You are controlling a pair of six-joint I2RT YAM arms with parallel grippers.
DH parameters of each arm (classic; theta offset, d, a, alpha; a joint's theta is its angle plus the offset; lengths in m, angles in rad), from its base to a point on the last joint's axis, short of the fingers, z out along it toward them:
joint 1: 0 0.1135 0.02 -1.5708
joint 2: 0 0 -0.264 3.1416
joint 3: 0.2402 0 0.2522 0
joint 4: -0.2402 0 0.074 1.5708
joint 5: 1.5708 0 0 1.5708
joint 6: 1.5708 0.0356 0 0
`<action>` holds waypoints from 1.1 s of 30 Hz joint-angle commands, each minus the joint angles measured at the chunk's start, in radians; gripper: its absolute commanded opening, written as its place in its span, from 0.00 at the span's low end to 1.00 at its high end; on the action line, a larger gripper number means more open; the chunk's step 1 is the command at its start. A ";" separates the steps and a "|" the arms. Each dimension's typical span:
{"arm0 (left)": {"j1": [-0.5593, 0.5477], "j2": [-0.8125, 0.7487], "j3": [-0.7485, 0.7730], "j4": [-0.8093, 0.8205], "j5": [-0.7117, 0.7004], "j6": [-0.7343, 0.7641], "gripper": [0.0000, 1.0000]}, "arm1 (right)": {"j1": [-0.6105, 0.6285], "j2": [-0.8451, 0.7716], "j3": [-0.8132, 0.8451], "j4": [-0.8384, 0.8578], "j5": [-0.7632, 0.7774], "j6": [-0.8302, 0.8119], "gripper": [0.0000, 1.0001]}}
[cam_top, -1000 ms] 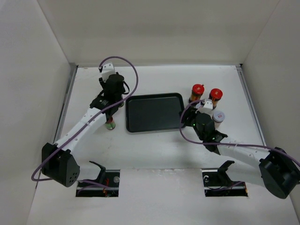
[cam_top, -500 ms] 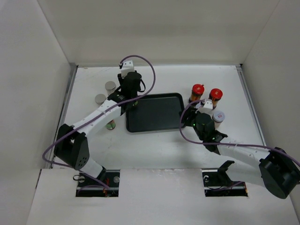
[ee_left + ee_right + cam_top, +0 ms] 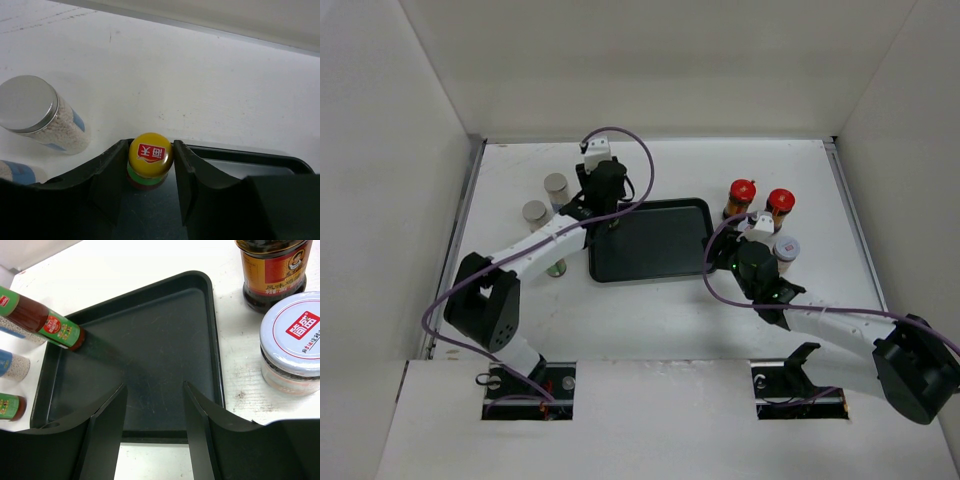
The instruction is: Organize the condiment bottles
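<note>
White table (image 3: 650, 320), black tray (image 3: 660, 262) in the middle; left hand (image 3: 150, 147) was clamped under the yellow-capped bottle (image 3: 47, 322)'s cap, base at the tray's far-left corner, likely to set it upright; right hand (image 3: 154, 400) hung half open, empty.

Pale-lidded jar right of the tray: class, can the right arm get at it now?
Probably yes: the right gripper is open and empty, and the jar stands just beside it with nothing between.
</note>
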 commanded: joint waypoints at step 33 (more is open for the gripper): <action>0.064 -0.654 -0.209 -0.563 -0.110 -0.136 0.58 | -0.025 -0.058 0.000 0.057 -0.014 0.018 0.63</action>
